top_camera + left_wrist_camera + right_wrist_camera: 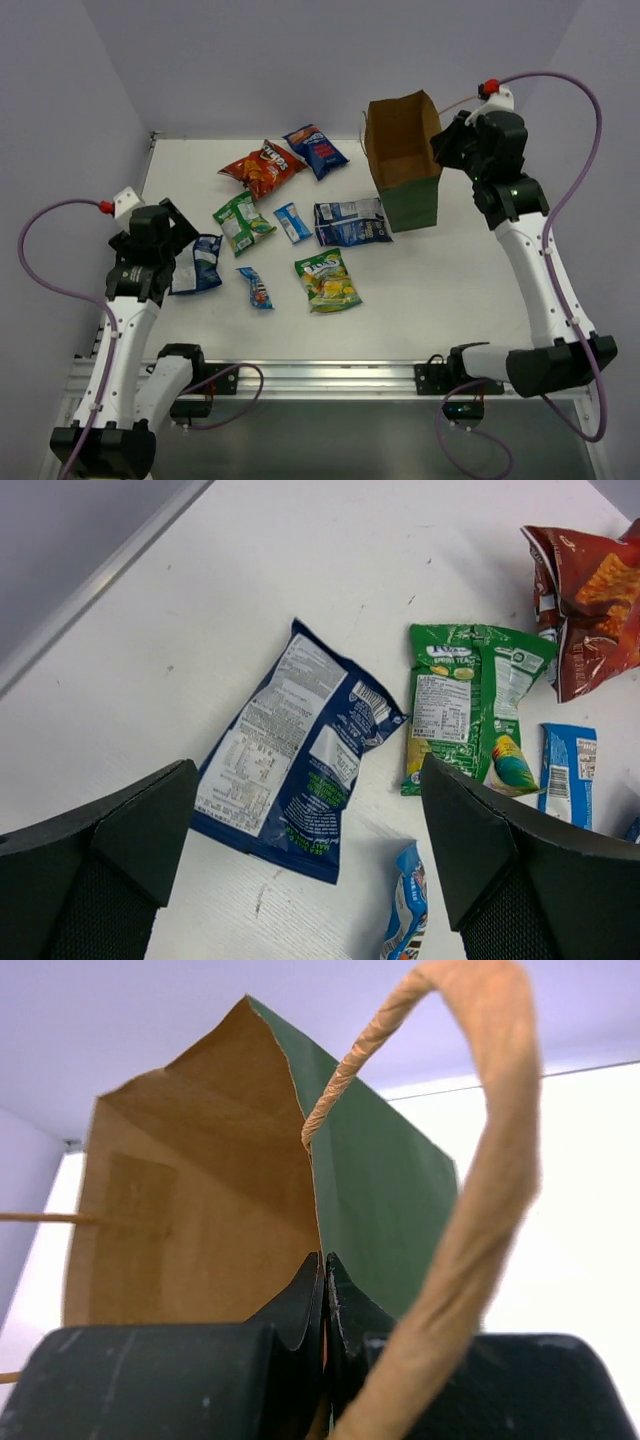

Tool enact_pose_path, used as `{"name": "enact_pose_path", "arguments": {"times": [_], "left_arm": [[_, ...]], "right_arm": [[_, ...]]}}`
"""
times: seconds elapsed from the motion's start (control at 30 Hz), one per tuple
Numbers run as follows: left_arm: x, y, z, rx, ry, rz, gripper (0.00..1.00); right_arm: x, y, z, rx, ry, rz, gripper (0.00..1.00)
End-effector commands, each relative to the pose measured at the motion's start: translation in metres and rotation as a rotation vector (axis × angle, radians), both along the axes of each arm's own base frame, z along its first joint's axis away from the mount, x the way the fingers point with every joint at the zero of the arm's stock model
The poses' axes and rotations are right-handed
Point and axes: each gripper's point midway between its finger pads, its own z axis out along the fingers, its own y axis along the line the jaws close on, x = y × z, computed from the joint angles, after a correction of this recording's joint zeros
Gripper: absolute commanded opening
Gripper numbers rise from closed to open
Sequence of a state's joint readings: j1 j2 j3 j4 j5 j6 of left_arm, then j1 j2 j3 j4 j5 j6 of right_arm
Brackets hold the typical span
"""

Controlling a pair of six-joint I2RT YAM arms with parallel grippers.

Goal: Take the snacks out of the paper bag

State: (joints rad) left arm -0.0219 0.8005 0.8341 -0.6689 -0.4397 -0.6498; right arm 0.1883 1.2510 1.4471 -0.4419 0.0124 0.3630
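White table [450, 300]; right gripper [323, 1272] clamps paper bag [385, 1185] rim, left gripper [307, 775] gapes empty over blue packet [285, 740].

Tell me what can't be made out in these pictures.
Inside of the paper bag: top and right wrist views, its own walls hide the bottom; contents unknown.
Red chip packet: left wrist view, cut by the right edge.
Handle: right wrist view, blurred, too close.
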Motion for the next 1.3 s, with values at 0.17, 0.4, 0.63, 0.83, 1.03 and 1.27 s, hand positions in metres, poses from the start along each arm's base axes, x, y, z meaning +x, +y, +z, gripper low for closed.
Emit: {"name": "enact_pose_path", "arguments": {"times": [0.17, 0.4, 0.63, 0.83, 1.03, 1.27], "left_arm": [[0.019, -0.015, 0.027, 0.135, 0.112, -0.284, 1.00], [0.023, -0.026, 0.068, 0.110, -0.010, -0.321, 1.00], [0.023, -0.029, 0.081, 0.109, -0.058, -0.335, 1.00], [0.030, -0.035, 0.078, 0.087, -0.065, -0.359, 1.00], [0.034, -0.038, 0.075, 0.077, -0.065, -0.371, 1.00], [0.037, -0.041, 0.074, 0.066, -0.066, -0.383, 1.00]], "right_arm": [[0.089, 0.020, 0.029, 0.173, -0.062, 0.065, 0.00], [0.150, 0.016, -0.020, 0.227, -0.027, 0.122, 0.00], [0.170, -0.002, -0.058, 0.183, -0.077, 0.180, 0.00], [0.181, -0.043, -0.057, 0.102, -0.097, 0.121, 0.00], [0.181, -0.071, -0.068, 0.097, -0.060, 0.048, 0.00], [0.175, -0.072, -0.090, 0.103, 0.032, 0.043, 0.10]]}}
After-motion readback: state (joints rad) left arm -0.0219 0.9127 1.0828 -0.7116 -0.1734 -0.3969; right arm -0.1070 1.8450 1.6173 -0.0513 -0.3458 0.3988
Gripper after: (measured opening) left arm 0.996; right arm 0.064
